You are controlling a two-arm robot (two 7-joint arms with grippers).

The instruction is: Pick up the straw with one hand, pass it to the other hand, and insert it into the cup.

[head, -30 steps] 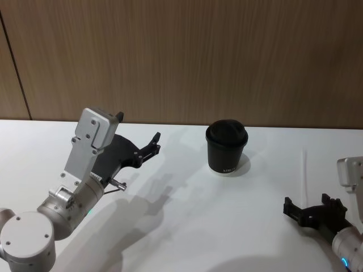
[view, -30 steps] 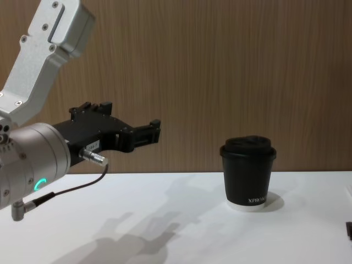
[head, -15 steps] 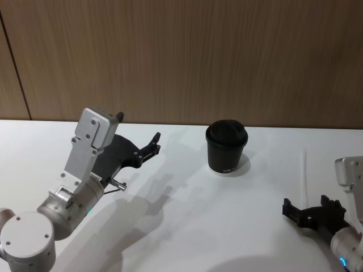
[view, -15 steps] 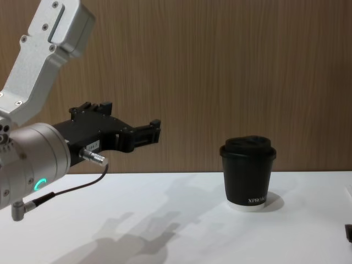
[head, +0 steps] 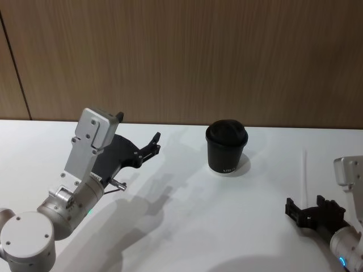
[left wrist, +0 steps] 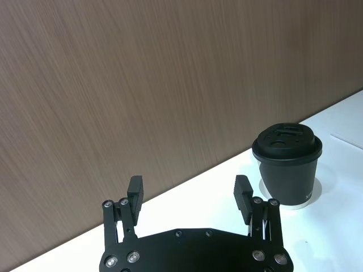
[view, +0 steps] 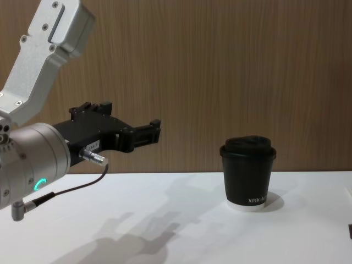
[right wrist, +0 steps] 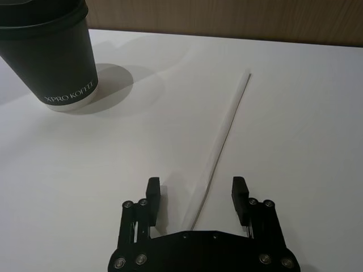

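Head view: the right claw (head: pixel 307 206) hovers low over the white tabletop (head: pixel 187 226), fingers spread apart and empty. The straw (head: pixel 304 170) lies flat, running straight ahead from between those fingers. The cup (head: pixel 226 148), black with a domed lid, stands well ahead of this claw and toward the robot's left. The left claw (head: pixel 154 144) is raised on the far side of the cup, pointing toward it.

Left wrist view: the left claw (left wrist: pixel 189 194) has its two fingers wide apart, gripping and touching nothing. The cup (left wrist: pixel 286 164) stands ahead of it and off to one side, well apart, before a wooden wall (left wrist: pixel 142 85).

Right wrist view: the right claw (right wrist: pixel 195 190) is wide open, and the straw's (right wrist: pixel 227 127) near end lies between its fingers, touching neither. The rest of the straw stretches away ahead of the fingertips. The cup (right wrist: pixel 54 62) stands off to the left, well clear of the straw.

Chest view: the left claw (view: pixel 155 131) hangs above the tabletop, level with a point above the cup's (view: pixel 247 176) lid.

The step in hand appears to be the first one, picking up the straw, with the grasp not yet made. The next move likely calls for the right claw to go on closing squarely on the thin straw without rolling it away.
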